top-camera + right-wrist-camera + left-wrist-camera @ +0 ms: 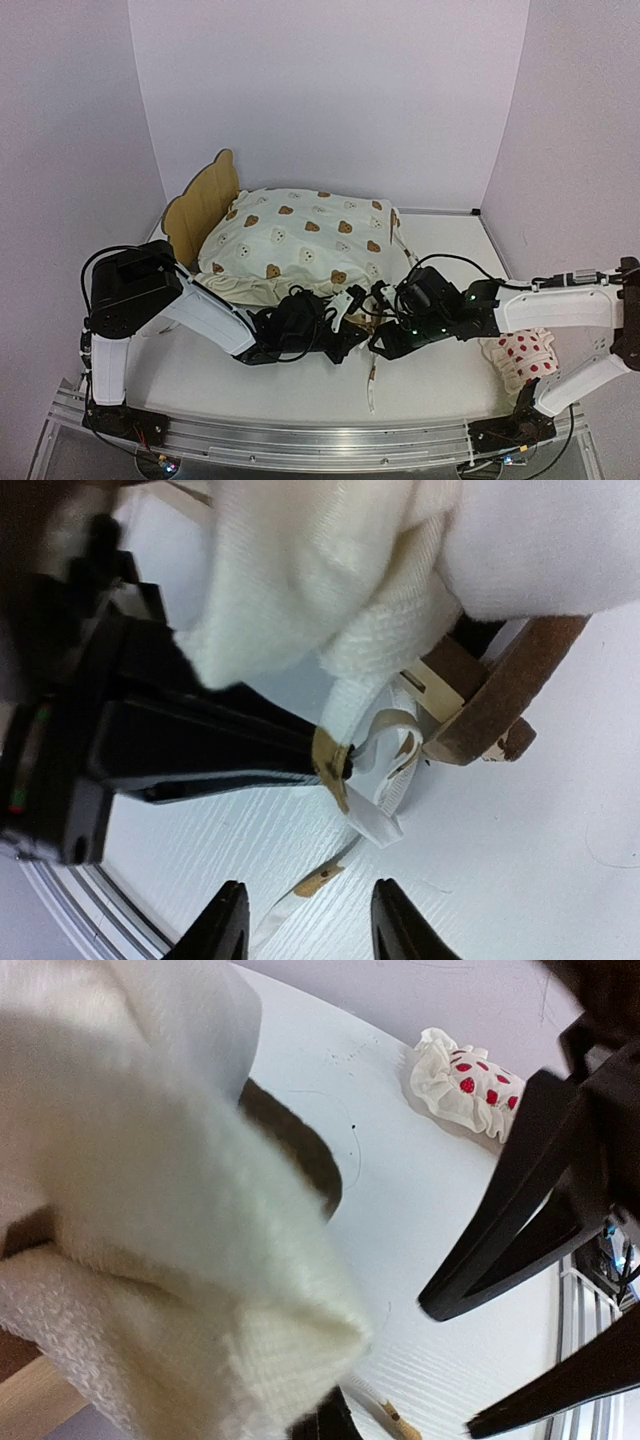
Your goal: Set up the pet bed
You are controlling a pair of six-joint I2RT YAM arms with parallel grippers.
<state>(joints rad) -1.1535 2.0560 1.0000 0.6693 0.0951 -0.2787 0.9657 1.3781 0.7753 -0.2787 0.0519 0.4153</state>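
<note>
The pet bed [203, 200] stands at the back left, its bear-ear headboard upright. The cream bear-print cushion [300, 240] lies on it. Both grippers meet at the cushion's near corner. In the right wrist view, my left gripper [335, 762] is shut on a white cushion tie [390, 775] beside the wooden bed rail [500, 700]. My right gripper [310, 925] hangs open just above the table, with a loose tie end [325, 880] lying on the table below its gap. In the left wrist view the cushion cloth [170, 1210] hides my own fingers.
The small white red-dotted pillow [522, 358] lies on the table at the right, by the right arm's base. A long tie strap [371, 385] trails toward the near edge. White walls close in the table on three sides.
</note>
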